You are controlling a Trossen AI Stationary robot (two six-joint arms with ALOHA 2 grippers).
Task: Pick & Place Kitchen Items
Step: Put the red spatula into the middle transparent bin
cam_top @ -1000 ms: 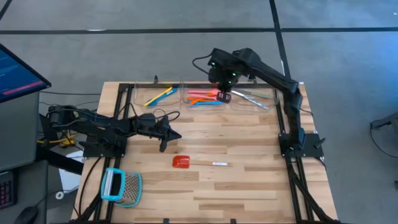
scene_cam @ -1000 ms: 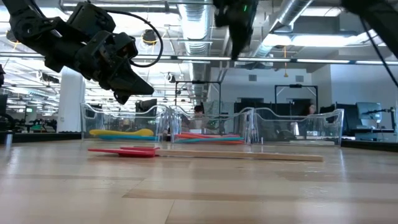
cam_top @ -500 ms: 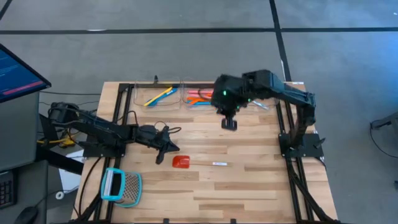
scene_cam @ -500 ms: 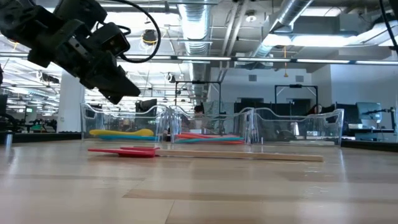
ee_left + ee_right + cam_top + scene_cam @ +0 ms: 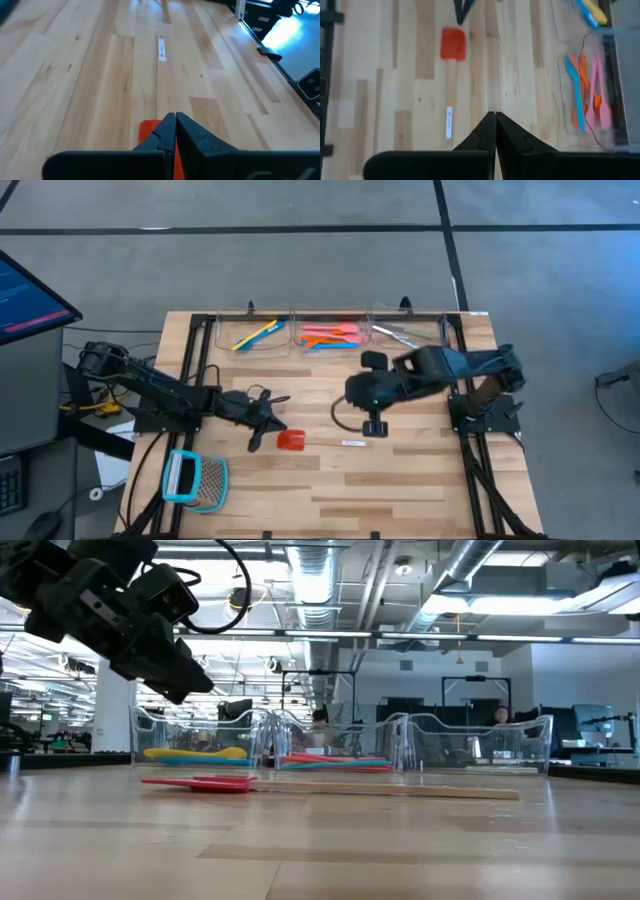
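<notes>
A spatula with a red head (image 5: 292,439) and a pale wooden handle (image 5: 340,443) lies flat on the wooden table. My left gripper (image 5: 254,443) hovers shut just left of the red head (image 5: 149,131), well above the table in the low view (image 5: 192,688). My right gripper (image 5: 374,427) is shut and hangs high over the handle's free end, looking down on the spatula (image 5: 453,44). Three clear bins at the far edge hold yellow and blue utensils (image 5: 255,333), orange, pink and blue ones (image 5: 328,335), and silvery metal pieces (image 5: 405,334).
A teal-framed mesh tool (image 5: 195,480) lies at the table's near left corner. Black frame rails (image 5: 462,420) run along the left and right edges. The bins' clear walls (image 5: 400,745) stand along the far edge. Bare wood (image 5: 400,490) spreads over the near right.
My right gripper has swung from above the middle bin at the far edge toward the near edge, and now hangs over the spatula's handle. My left gripper has gone toward the near edge, coming beside the spatula's red head. The spatula has kept still.
</notes>
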